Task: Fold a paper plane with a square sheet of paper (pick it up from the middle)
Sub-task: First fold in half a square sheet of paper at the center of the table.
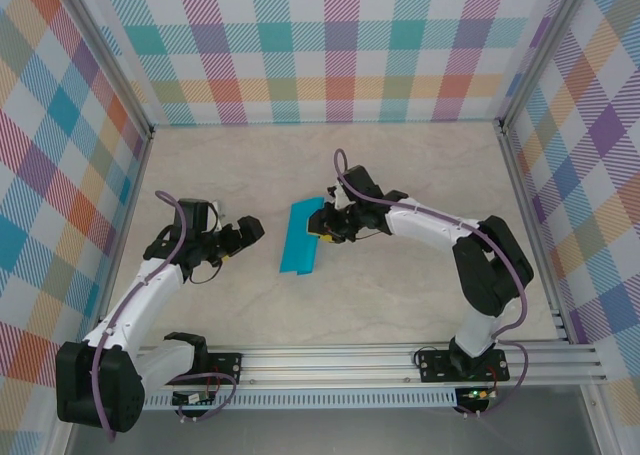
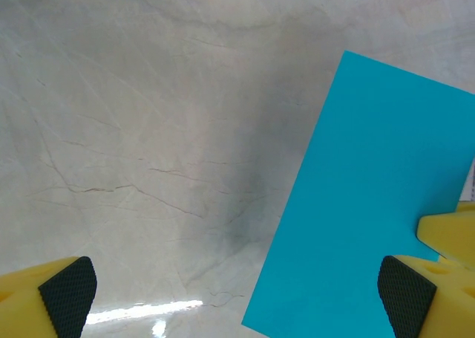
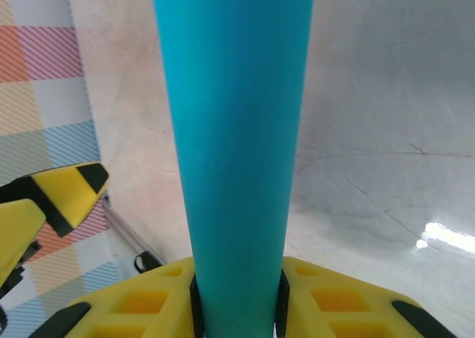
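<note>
Pinching the half-folded square sheet of paper (image 1: pixel 298 243) in the right gripper (image 1: pixel 324 225), holding the left gripper (image 1: pixel 246 233) wide open, empty; probably needing corner folds next.

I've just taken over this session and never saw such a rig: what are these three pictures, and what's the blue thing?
Two robot arms stand at the near edge of a pale table. The wide picture looks down from above and behind them. The other two come from a camera on each wrist, so the yellow fingers at the bottom are that gripper's own. The blue thing is the teal paper, a narrow rectangle. The right gripper is partly open around its edge: in the right wrist picture the paper runs up from between its fingers. The left gripper is open, apart from the paper.
</note>
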Motion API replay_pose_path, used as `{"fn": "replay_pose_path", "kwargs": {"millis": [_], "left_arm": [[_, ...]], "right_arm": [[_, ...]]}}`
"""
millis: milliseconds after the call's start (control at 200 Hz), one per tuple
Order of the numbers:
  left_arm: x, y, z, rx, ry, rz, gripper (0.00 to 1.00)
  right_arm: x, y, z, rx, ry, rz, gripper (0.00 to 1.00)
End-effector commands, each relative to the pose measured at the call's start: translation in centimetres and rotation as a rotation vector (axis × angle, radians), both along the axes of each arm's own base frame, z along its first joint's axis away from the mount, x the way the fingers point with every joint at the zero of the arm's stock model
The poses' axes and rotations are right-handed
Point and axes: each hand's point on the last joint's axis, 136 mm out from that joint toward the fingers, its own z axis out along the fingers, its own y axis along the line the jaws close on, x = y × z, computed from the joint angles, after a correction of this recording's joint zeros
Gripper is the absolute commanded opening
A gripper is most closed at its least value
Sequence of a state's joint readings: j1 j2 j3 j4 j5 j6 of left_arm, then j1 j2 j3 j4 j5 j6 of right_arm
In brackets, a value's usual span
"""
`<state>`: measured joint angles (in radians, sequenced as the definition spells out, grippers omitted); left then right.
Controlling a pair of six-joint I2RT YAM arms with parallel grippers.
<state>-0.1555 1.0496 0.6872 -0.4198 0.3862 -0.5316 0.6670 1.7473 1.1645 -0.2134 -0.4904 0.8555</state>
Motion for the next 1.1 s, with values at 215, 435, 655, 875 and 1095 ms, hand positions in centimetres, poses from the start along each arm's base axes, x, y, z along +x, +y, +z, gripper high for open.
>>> {"fn": "replay_pose_path", "kwargs": {"millis": [215, 435, 655, 875, 1095], "left_arm": [[0.4, -3.3, 1.2, -0.100, -0.014, -0.066, 1.00], [-0.2, -4.5, 0.1, -0.064, 0.018, -0.090, 1.00], [-0.6, -5.0, 0.0, -0.057, 0.017, -0.106, 1.00], [-0.8, -5.7, -0.1, -0.068, 0.021, -0.137, 1.00], [-0.1, -8.4, -1.1, -0.076, 0.042, -0.203, 0.96]], "right_arm": [[-1.0, -2.4, -5.4, -0.054, 0.089, 0.025, 0.36], [-1.2, -4.9, -7.5, -0.167, 0.102, -0.018, 0.45], [-1.3, -6.6, -7.5, -0.259, 0.099, -0.051, 0.62], [-1.8, -8.2, -7.7, -0.333, 0.099, -0.086, 0.63], [-1.6, -8.5, -7.6, -0.338, 0.092, -0.111, 0.64]]}}
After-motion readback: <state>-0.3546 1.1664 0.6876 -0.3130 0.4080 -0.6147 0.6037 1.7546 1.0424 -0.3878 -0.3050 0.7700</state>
